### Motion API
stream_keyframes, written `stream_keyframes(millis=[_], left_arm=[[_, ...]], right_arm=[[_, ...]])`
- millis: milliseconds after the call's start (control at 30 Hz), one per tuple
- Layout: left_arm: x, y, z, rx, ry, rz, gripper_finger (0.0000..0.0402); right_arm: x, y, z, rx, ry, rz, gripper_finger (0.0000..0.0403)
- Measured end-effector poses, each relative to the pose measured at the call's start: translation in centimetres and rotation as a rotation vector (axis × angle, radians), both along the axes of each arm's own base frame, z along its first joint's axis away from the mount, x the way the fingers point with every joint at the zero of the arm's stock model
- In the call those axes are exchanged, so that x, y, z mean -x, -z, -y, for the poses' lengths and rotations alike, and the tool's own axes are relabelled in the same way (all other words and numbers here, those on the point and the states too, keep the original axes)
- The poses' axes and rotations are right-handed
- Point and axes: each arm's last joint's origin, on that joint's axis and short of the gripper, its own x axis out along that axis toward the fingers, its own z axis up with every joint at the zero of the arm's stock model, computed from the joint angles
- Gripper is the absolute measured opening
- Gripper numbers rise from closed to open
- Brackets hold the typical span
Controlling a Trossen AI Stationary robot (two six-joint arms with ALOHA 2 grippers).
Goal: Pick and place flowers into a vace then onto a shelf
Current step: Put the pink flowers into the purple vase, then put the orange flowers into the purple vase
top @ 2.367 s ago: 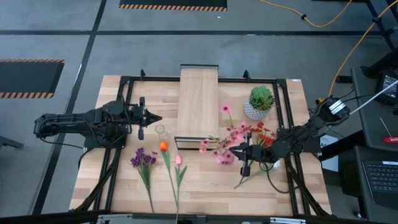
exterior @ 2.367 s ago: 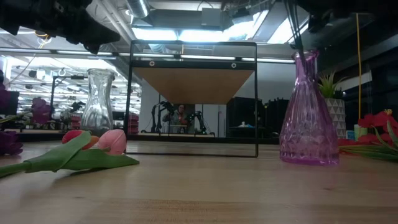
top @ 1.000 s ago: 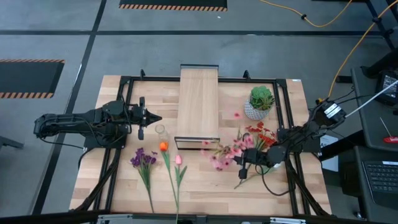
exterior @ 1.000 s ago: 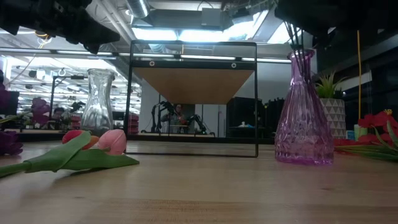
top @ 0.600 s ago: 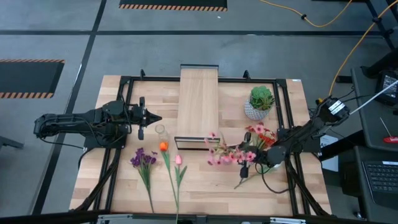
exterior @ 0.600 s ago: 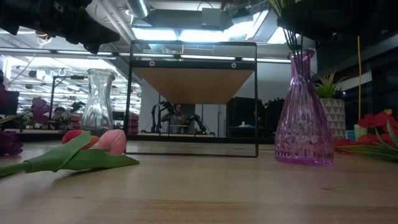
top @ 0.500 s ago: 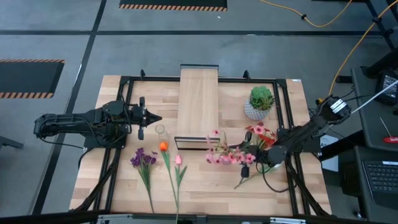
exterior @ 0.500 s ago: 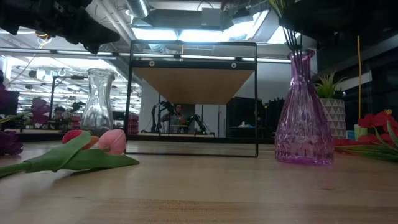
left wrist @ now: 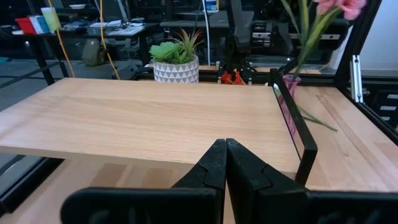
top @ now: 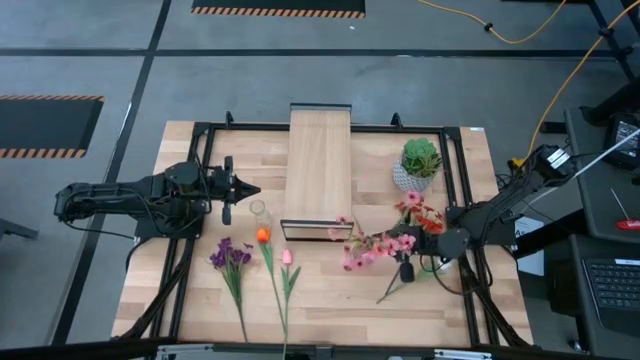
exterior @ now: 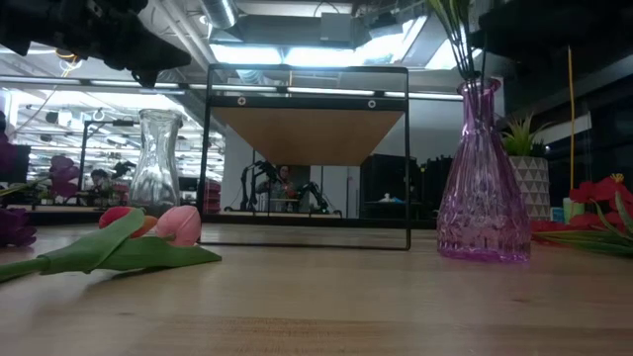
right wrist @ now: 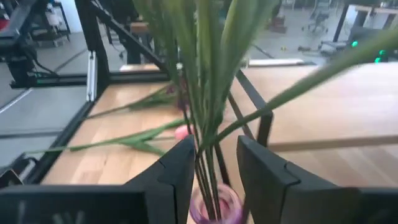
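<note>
Pink blossoms (top: pixel 370 245) stand with their green stems (right wrist: pixel 205 93) in a purple glass vase (exterior: pixel 483 198) right of the shelf's near end. My right gripper (right wrist: pixel 214 162) is open, level, one finger on either side of the stems just above the vase mouth (right wrist: pixel 211 208). The light-wood shelf (top: pixel 318 165) lies along the table's middle. A clear vase (top: pixel 258 209) stands at its near left corner. A purple cluster (top: pixel 230 255), an orange tulip (top: pixel 263 236) and a pink tulip (top: pixel 287 257) lie at the near left. My left gripper (top: pixel 250 189) waits shut, left of the shelf.
A round green plant in a white pot (top: pixel 420 160) stands at the far right. Red blooms (top: pixel 425 220) lie just beyond the right gripper, and a loose green stem (top: pixel 390 290) lies on its near side. A dark frame (top: pixel 200 135) runs along the table's edges.
My right gripper has drawn back a little toward the table's right edge and sunk slightly. The pink blossoms have swung from leaning toward the near left to standing more upright in the purple vase, which has shifted slightly to the left.
</note>
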Motion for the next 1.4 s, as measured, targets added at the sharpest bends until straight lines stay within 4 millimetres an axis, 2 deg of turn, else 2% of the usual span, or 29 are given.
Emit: stream_keyframes(millis=[267, 367, 533, 700, 800, 900, 1033, 1167, 1400], left_arm=[[0.0, 0.0, 0.0, -0.001, 0.0, 0.0, 0.0004], [0.0, 0.0, 0.0, -0.002, 0.0, 0.0, 0.0004], [0.0, 0.0, 0.0, -0.002, 0.0, 0.0, 0.0004], [0.0, 0.0, 0.0, -0.002, 0.001, 0.0, 0.0004], [0.0, 0.0, 0.0, -0.002, 0.001, 0.0, 0.0004], [0.0, -0.1, 0.0, -0.003, 0.0, 0.006, 0.0004], [0.0, -0.1, 0.0, -0.004, 0.0, 0.009, 0.0004], [0.0, -0.1, 0.0, -0.011, 0.002, 0.009, 0.0004], [0.0, -0.1, 0.0, -0.1, 0.027, -0.003, 0.0004]], right_arm=[[1.0, -0.7, 0.8, 0.002, 0.004, -0.031, 0.0124], [1.2, -1.3, 0.9, 0.001, 0.021, -0.109, 0.0124], [1.3, -3.4, 1.0, -0.024, 0.086, -0.292, 0.0124], [1.6, -5.8, 1.2, -0.129, 0.177, -0.377, 0.0124], [1.6, -6.0, 1.2, -0.181, 0.23, -0.414, 0.0113], [1.5, -5.2, 1.1, -0.232, 0.292, -0.464, 0.009], [0.6, -4.9, 0.3, -0.324, 0.336, -0.529, 0.0049], [-0.7, -5.3, -0.8, -0.33, 0.356, -0.572, 0.0009], [-2.8, -5.8, -2.6, -0.424, 0.516, -0.685, 0.0011]])
